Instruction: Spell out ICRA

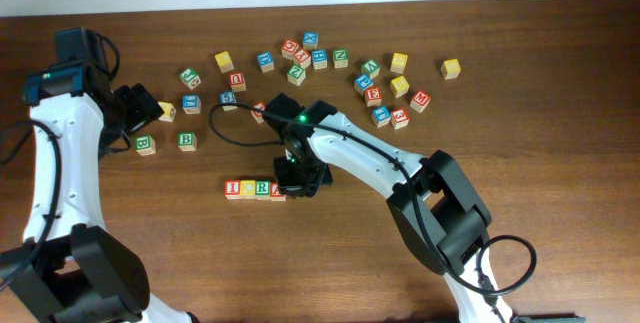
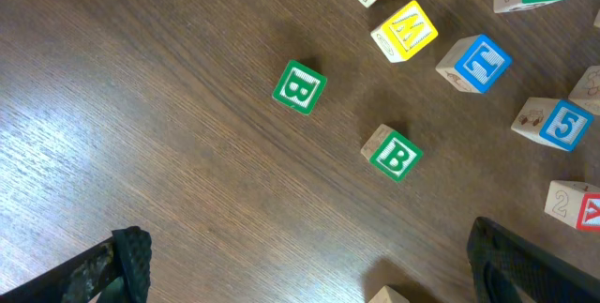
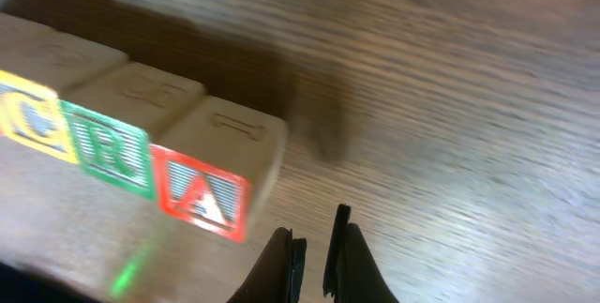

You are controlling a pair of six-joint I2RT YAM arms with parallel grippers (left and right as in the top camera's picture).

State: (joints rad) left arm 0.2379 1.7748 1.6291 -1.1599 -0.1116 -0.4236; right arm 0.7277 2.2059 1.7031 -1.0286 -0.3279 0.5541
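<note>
1. Your right gripper is clenched, with its fingertips pressed together and nothing between them. It hangs low over the table, at the right end of the word row.
2. The coming move turns on one relation. The "A" cube lies just to the left of the fingertips in the right wrist view, with a thin strip of bare wood between them. You have no contact, as far as the view shows.
3. The row's long axis runs left to right across the overhead view, in front of the scattered cubes. The "I" cube, "C" cube, "R" cube and "A" cube sit side by side, touching.
4. They are plain wooden cubes with coloured letter faces: red I, yellow C, green R, red A. They read in order.
5. Your left gripper is spread wide and empty. It is well apart to the left, above two green "B" cubes, so the right arm is far nearer the row.
6. The word looks finished. If you withdraw, go up or to the right, because a drift to the left would shove the row along its axis.
</note>
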